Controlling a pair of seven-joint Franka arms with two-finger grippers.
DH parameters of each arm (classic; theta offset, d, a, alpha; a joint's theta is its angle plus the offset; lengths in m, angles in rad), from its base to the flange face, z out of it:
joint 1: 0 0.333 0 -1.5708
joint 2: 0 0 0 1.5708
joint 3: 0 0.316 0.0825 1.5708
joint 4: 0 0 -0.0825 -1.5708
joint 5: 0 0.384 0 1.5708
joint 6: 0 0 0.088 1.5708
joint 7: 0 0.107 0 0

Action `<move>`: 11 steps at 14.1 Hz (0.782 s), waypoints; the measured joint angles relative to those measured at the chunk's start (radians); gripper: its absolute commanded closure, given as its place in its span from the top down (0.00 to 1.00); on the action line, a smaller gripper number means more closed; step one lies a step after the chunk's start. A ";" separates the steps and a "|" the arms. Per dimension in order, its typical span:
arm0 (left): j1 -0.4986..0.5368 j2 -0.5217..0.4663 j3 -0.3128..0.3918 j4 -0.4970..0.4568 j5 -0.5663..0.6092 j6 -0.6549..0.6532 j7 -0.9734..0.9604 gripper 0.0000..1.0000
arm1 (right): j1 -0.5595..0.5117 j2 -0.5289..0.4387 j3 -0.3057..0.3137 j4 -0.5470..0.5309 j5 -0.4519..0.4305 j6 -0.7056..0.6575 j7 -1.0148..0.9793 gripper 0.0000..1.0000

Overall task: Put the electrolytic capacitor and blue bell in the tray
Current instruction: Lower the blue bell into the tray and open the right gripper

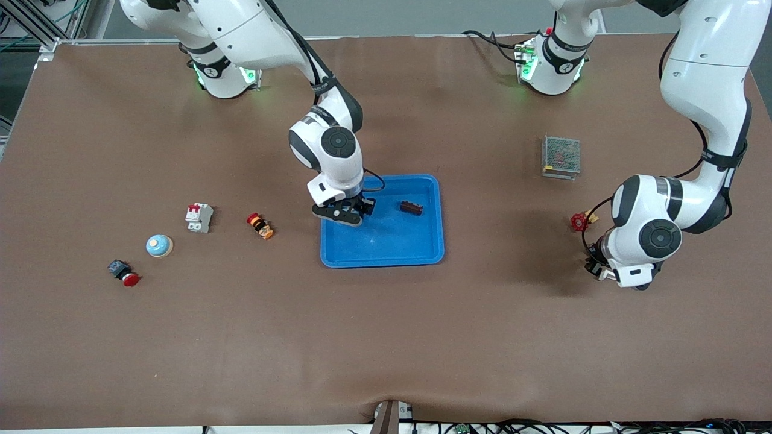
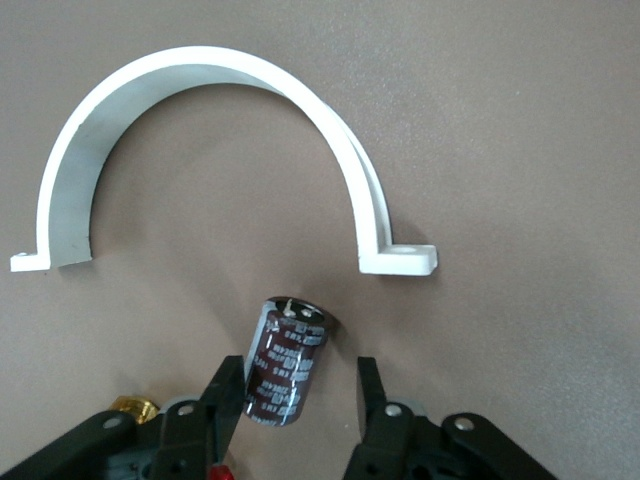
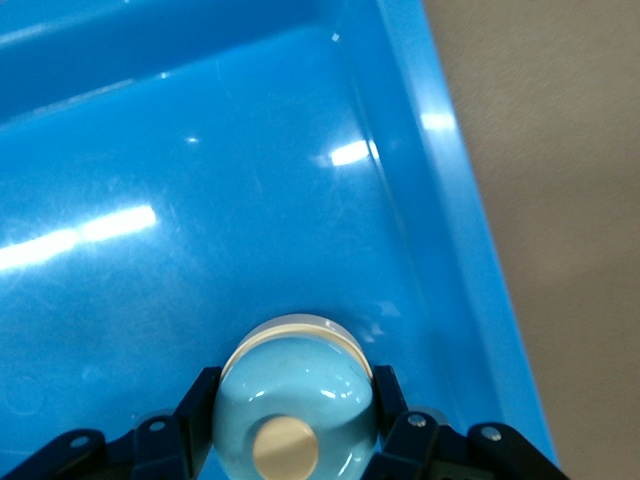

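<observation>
The blue tray (image 1: 386, 260) lies mid-table. My right gripper (image 1: 350, 212) hangs low over the tray's corner toward the right arm's end, shut on a blue bell (image 3: 295, 400) with a tan button on top; the tray floor (image 3: 200, 150) shows just under it. Another blue bell (image 1: 159, 245) sits on the table toward the right arm's end. My left gripper (image 1: 594, 268) is down at the table at the left arm's end. Its fingers are open around the dark brown electrolytic capacitor (image 2: 288, 360): one finger (image 2: 225, 385) touches it, the other stands apart.
A small dark brown part (image 1: 411, 207) lies in the tray. A white half-round clamp (image 2: 200, 90) lies beside the capacitor. A red knob (image 1: 579, 222), mesh-covered box (image 1: 561, 156), white breaker (image 1: 198, 217), orange switch (image 1: 260, 225) and red push-button (image 1: 123, 272) sit on the table.
</observation>
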 measured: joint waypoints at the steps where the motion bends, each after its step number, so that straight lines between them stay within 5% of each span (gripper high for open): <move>1: 0.000 -0.003 0.000 0.000 0.001 -0.006 0.000 0.20 | 0.006 0.006 0.000 0.000 0.000 0.005 0.005 0.68; 2: 0.000 -0.007 0.000 0.000 0.001 -0.010 0.000 0.15 | 0.009 0.007 0.000 0.000 0.000 0.010 0.011 1.00; 8: -0.001 -0.013 -0.024 0.002 0.001 -0.005 -0.005 0.00 | 0.010 0.002 -0.002 0.007 -0.001 0.012 0.013 1.00; 11: -0.002 -0.015 -0.049 0.005 -0.016 -0.005 -0.017 0.00 | 0.009 -0.060 -0.006 0.031 -0.003 -0.096 -0.019 1.00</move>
